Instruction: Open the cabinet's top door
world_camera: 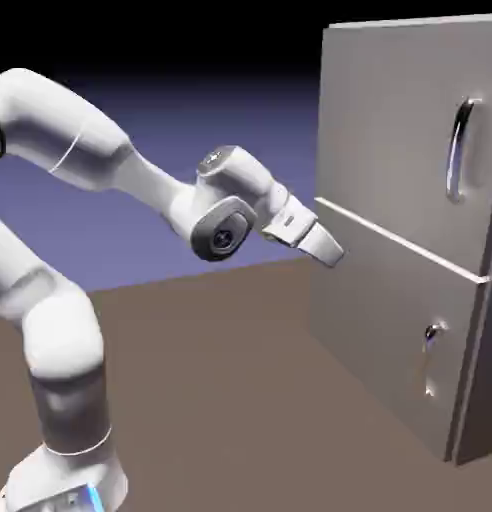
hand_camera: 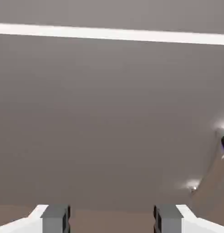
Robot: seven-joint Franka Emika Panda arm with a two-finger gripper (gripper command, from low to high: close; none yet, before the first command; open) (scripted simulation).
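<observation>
Blue-violet backdrop (world_camera: 280, 130), plain, darkening to black at the top, behind the cabinet; brown, flat ground surface (world_camera: 220, 380), spread beneath and before it.

Item: my two-finger pincer, white with small grey tips (hand_camera: 112, 219). State: released, the tips standing well apart, with brown surface showing through the gap. Position: in front of the cabinet's face, tilted downward and pointed at the lower half, just below the level of the seam.

Item: my arm, white, smooth, rounded in its segments, with grey joint caps (world_camera: 155, 185). It rises on the exterior view's left of the cabinet and reaches across toward it.

Item: white, narrow, straight seam strip (world_camera: 400, 242), running across the cabinet's front between its two panels.

Item: shorter grey flat lower panel (world_camera: 375, 325), below the seam on the cabinet; it fills most of my hand view. Fitted with a small chrome handle (world_camera: 429, 360), toward the exterior view's right edge of the cabinet's front.

Item: top door, larger, roughly square, flat and grey (world_camera: 390, 130), above the seam on the cabinet, closed. Fitted with a long, curved, upright chrome bar handle (world_camera: 456, 150), near the door's edge on the exterior view's right, higher than my pincer and well apart from it.

Item: tall, grey, box-shaped cabinet (world_camera: 478, 350), upright on the brown surface.
</observation>
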